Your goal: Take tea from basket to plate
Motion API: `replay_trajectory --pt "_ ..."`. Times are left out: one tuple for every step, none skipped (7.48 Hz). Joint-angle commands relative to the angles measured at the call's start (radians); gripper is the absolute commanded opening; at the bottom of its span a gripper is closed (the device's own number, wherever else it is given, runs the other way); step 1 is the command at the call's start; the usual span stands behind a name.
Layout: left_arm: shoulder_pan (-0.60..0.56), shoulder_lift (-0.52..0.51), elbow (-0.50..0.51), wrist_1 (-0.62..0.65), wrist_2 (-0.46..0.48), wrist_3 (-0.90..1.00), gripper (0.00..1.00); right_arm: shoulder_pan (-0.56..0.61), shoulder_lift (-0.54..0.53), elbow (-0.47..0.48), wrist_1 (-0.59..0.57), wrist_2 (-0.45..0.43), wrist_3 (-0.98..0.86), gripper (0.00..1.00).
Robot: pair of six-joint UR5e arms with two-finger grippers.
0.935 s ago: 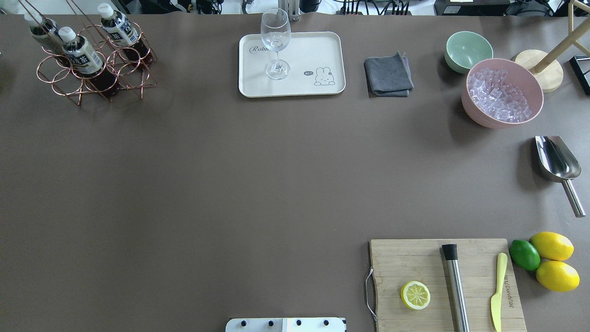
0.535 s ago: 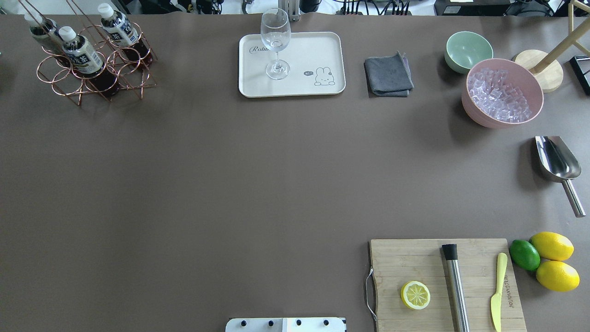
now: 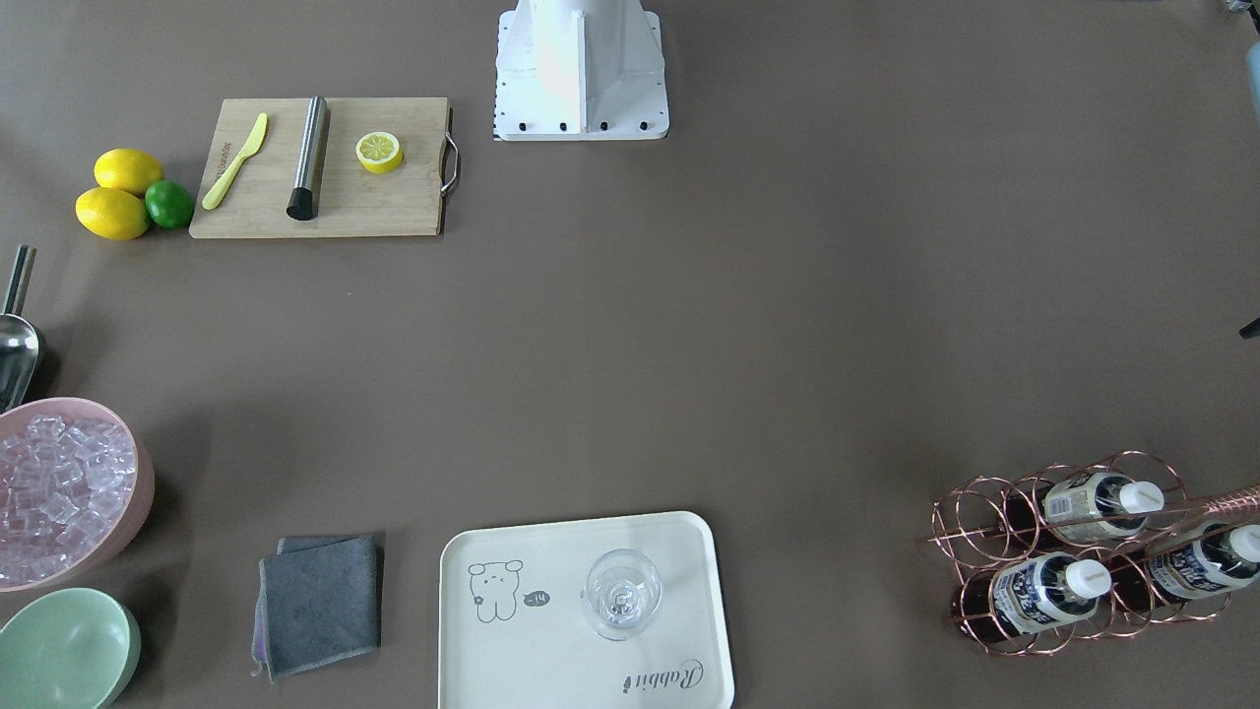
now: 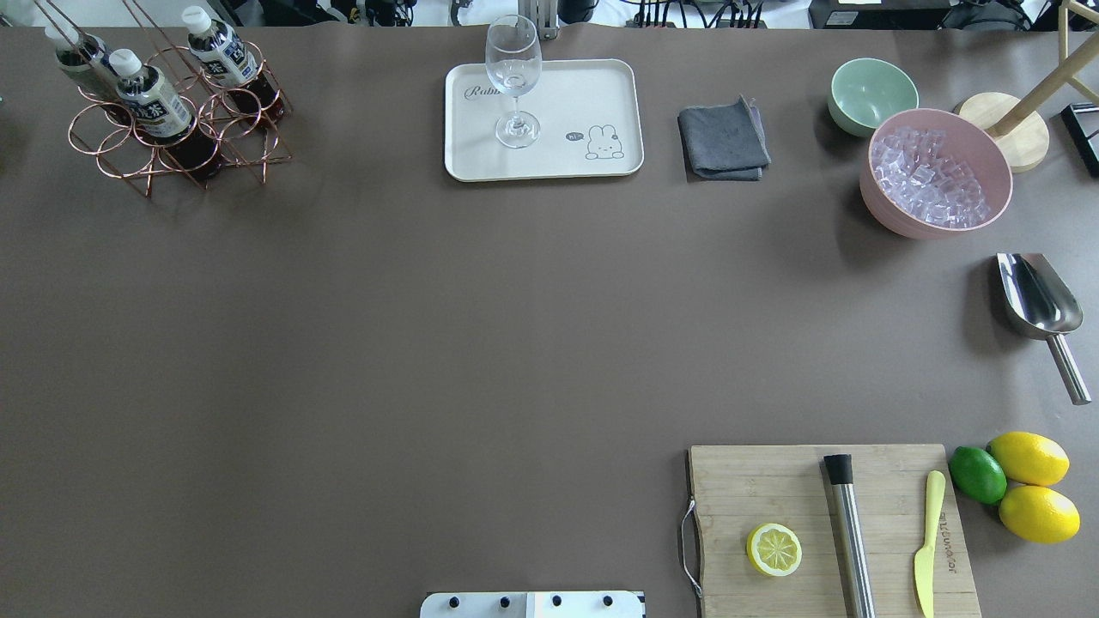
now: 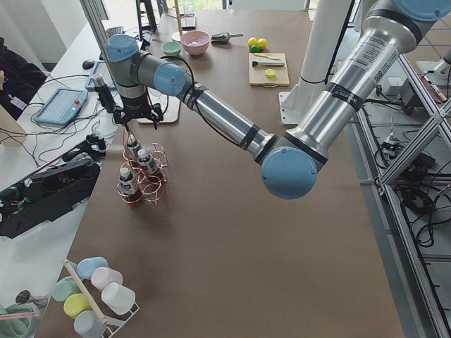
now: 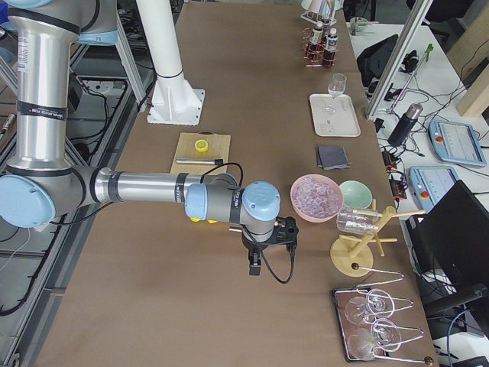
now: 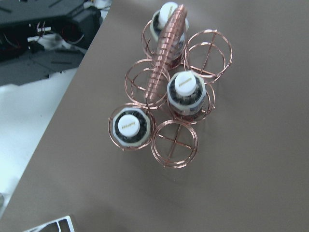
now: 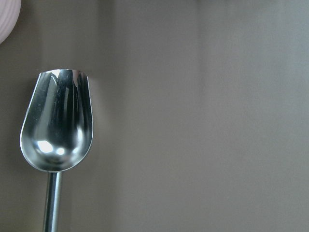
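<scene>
Tea (image 7: 186, 86) partly behind basket (image 7: 165, 60) wires

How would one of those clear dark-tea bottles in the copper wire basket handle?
A clear tea bottle holds dark liquid, so probably heavy for its size. Smooth plastic may slip. Ringed by the copper wire basket, it could snag.

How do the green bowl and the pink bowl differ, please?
The pink bowl is filled with ice cubes; the green bowl is empty. The pink bowl looks clearly larger than the green bowl. The pink bowl stands nearer the robot, with the green bowl just behind it. Both are round, upright and plain-coloured.
</scene>
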Motion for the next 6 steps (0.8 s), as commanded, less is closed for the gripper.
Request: replay_trajectory --pt "0.020 -0.095 0.132 -0.007 0.020 0.004 0.98 0.000 -0.018 -0.034 0.091 0.006 0.002 1.00" --pt "0.022 -0.113 0.145 -0.007 0.040 0.004 0.98 0.000 -0.018 -0.034 0.091 0.006 0.001 1.00" --pt "0.022 -0.130 0.179 -0.012 0.046 0.005 0.98 0.000 -0.018 -0.037 0.092 0.005 0.001 1.00" --pt "0.023 -0.130 0.220 -0.060 0.046 0.028 0.98 0.000 -0.018 -0.037 0.091 0.003 0.001 1.00" --pt "0.029 -0.136 0.258 -0.090 0.052 0.031 0.98 0.000 -0.015 -0.042 0.092 0.006 0.001 1.00" --pt "0.034 -0.149 0.280 -0.096 0.052 0.030 0.98 0.000 -0.018 -0.042 0.092 0.008 0.001 1.00"
